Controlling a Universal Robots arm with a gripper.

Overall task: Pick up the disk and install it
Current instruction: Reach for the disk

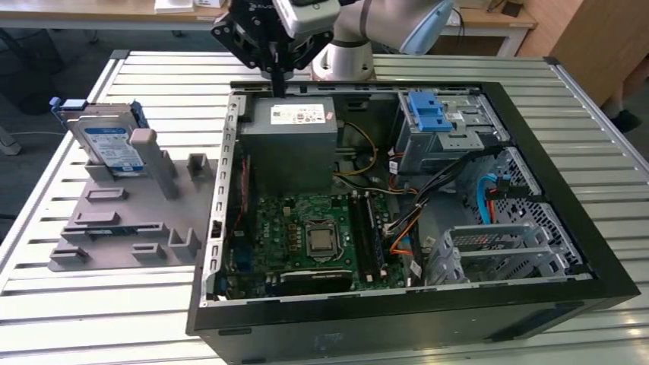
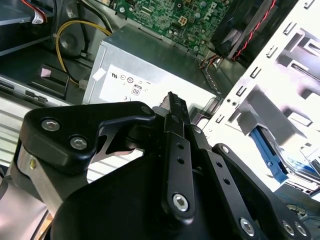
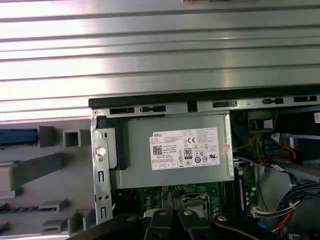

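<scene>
One disk (image 1: 109,141), label face outward, upright on edge in the grey holder (image 1: 112,228) on the slatted table (image 1: 102,304), at the exterior view's left of the open computer case (image 1: 406,308) and well apart from the gripper (image 1: 276,74). Gripper above the case's far rim, just over the grey power supply box (image 1: 294,141), fingers (image 3: 161,222) tip to tip with no gap visible and nothing between them. Blue latch bracket (image 1: 430,114) on the drive bay at the exterior view's right of that box; disk not yet installed.
</scene>
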